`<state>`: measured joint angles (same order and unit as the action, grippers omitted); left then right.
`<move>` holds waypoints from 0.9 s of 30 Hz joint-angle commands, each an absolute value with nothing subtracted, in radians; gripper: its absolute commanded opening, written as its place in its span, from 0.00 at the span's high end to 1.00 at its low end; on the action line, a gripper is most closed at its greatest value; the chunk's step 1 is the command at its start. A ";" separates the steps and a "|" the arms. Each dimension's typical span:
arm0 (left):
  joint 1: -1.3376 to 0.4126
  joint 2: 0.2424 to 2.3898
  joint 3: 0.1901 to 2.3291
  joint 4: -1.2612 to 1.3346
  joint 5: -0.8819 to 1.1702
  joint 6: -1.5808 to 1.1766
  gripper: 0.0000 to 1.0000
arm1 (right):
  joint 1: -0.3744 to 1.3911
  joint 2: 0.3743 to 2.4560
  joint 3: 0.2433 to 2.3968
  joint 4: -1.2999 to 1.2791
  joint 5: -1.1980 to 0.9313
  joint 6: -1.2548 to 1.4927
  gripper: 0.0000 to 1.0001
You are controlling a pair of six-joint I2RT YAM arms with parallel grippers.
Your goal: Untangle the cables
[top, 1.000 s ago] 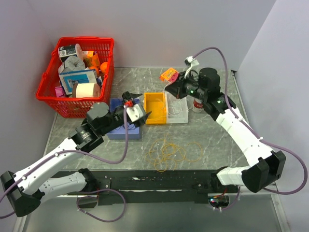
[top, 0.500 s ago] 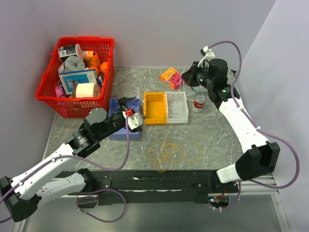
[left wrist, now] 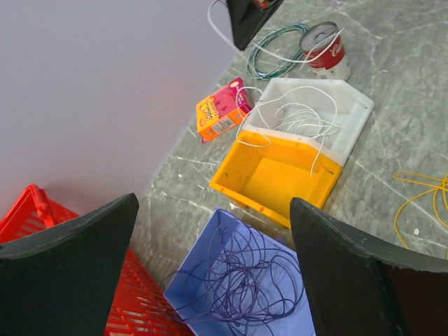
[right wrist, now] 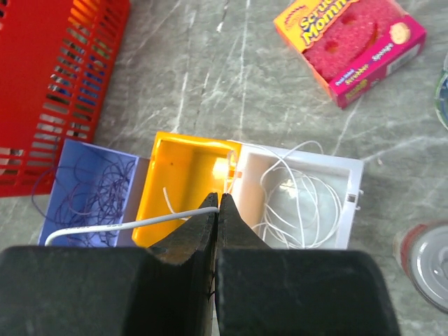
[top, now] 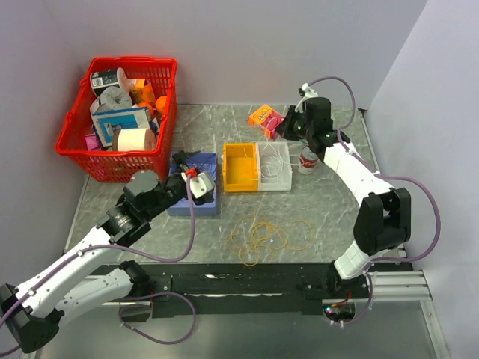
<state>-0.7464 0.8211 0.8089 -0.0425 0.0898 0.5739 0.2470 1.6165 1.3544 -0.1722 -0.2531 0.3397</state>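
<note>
Left gripper [left wrist: 213, 204]: jaws apart over blue tray [right wrist: 84, 150] of fine tangled purple cable [left wrist: 238, 280]. Right gripper [right wrist: 217, 201]: clamped on thin white cable [right wrist: 126, 225] from clear bin [right wrist: 351, 203]. Limp yellow loops [top: 262, 234] lie by desk's [top: 337, 217] near edge.

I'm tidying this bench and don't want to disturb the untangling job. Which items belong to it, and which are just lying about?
Job:
purple cable, in the blue tray
white cable, in the white tray, pinched by the right gripper
yellow cable, loose on the table
yellow tray

Lying about:
red basket
sponge box
soup can
teal wire coil
</note>
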 commanded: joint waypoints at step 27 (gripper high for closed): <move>-0.726 0.770 0.781 0.025 0.094 0.574 0.05 | 0.267 1.600 1.348 -0.172 -0.209 0.371 1.00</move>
